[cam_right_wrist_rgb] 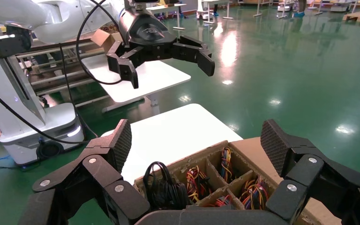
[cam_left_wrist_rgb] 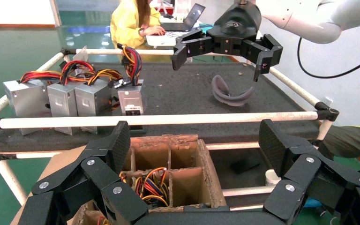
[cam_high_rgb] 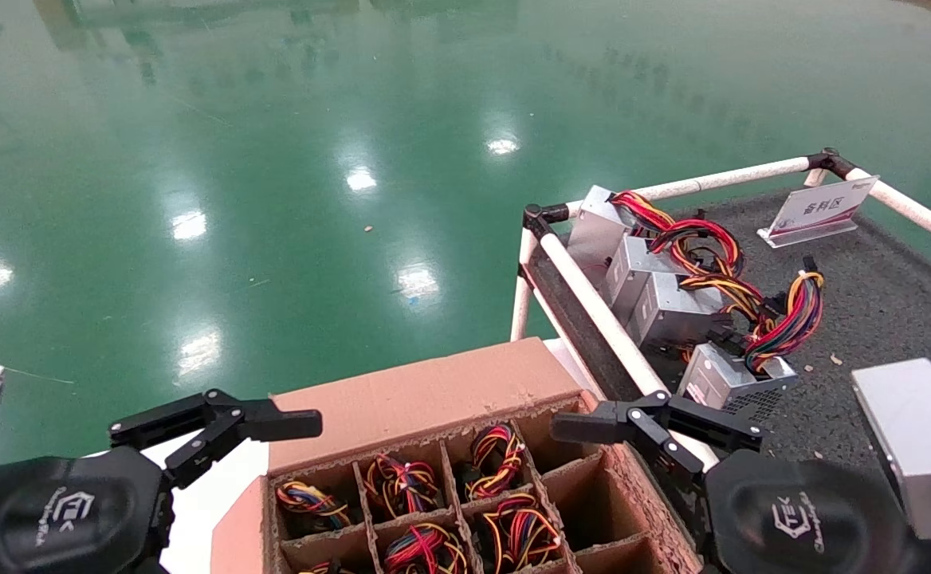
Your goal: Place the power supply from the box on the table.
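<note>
The power supply [cam_high_rgb: 732,381] lies on the dark table [cam_high_rgb: 896,303] just past the white rail, label end toward me, its multicoloured wire bundle [cam_high_rgb: 792,315] rising behind it. The left wrist view shows the power supply [cam_left_wrist_rgb: 131,101] at the end of a row of silver units. My right gripper [cam_high_rgb: 657,422] hangs open and empty over the right edge of the box [cam_high_rgb: 434,395], close to the rail. My left gripper [cam_high_rgb: 214,426] is open and empty beyond the box's left side. The box's cells [cam_right_wrist_rgb: 215,173] hold several wire bundles.
Three more silver units [cam_high_rgb: 641,271] with red-yellow wires stand along the rail [cam_high_rgb: 593,303]. The table has a sign card [cam_high_rgb: 820,209] at its back. A grey curved piece [cam_left_wrist_rgb: 232,93] lies mid-table. Green floor stretches beyond.
</note>
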{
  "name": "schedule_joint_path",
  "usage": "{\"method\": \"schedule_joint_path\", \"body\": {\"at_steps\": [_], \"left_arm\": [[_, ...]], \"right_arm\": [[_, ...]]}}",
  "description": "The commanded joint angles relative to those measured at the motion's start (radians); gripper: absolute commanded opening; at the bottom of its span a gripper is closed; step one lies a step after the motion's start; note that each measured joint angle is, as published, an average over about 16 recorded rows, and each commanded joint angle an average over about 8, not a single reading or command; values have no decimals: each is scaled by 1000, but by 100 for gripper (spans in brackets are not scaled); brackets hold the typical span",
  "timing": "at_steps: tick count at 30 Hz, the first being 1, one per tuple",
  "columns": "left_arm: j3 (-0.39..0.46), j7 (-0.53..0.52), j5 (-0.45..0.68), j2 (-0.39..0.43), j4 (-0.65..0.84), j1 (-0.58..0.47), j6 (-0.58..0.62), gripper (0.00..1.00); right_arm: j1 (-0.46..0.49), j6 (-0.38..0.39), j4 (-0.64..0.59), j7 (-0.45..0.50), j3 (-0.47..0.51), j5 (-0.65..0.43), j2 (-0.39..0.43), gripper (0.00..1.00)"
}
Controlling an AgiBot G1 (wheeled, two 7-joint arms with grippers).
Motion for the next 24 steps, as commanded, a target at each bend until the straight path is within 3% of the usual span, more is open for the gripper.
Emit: {"method": "schedule_joint_path", "body": {"at_steps": [1,24], "left_arm": [[0,0,0,0,0,0,0,100],[0,0,0,0,0,0,0,100]], "right_arm": [[0,0,-1,0,0,0,0,100],[1,0,-3,0,0,-1,0,100]]}}
